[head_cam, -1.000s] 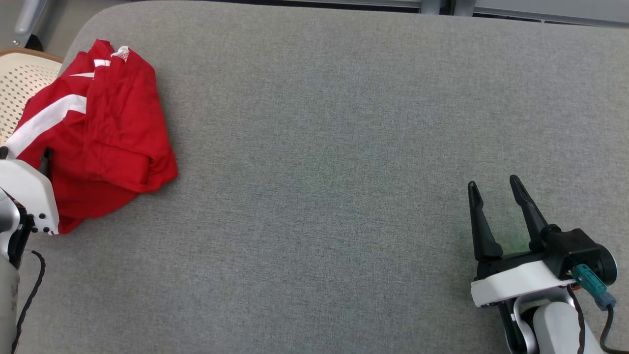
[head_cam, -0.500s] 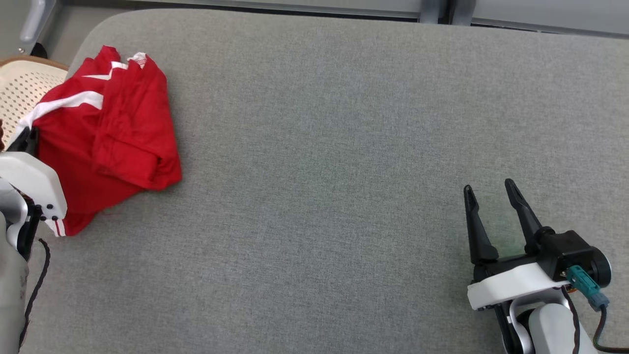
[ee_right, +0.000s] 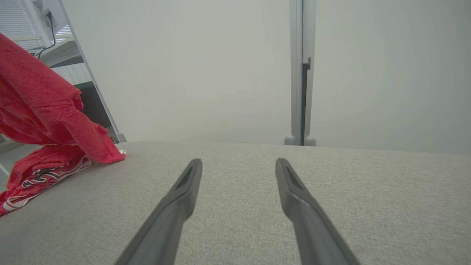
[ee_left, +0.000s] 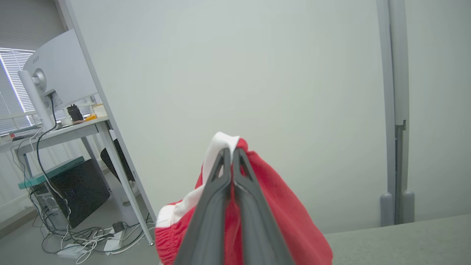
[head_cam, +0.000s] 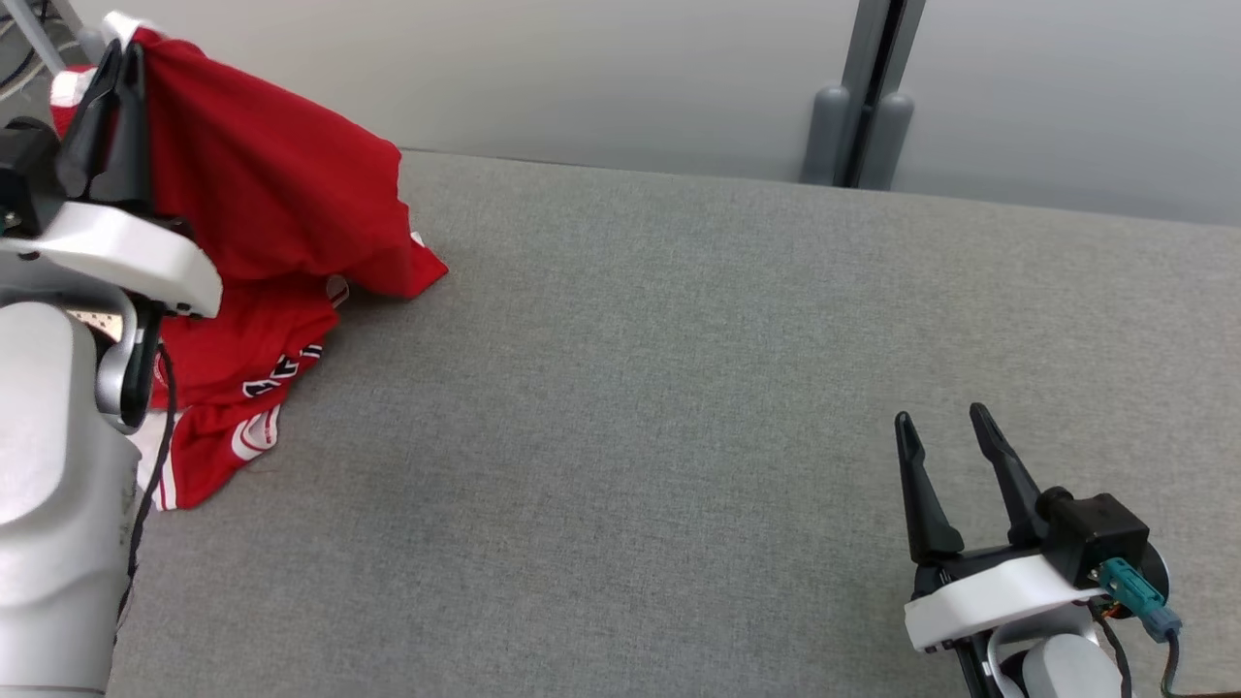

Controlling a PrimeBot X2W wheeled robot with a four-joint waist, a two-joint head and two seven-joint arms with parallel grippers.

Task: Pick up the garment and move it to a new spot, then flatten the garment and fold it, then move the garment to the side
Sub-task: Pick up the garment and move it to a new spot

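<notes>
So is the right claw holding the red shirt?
No, the right gripper stands open over the bare grey surface, far apart from the red shirt.

Left tool point(head_cam: 124, 53) clamped, right tool point(head_cam: 940, 415) spread

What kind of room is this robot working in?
Probably an office or lab: a white computer monitor on a grey desk, tangled cables on the floor, and a grey fabric-covered work table.

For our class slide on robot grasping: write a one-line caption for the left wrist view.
Left gripper shut on the red garment, holding it up against a pale wall.
</notes>
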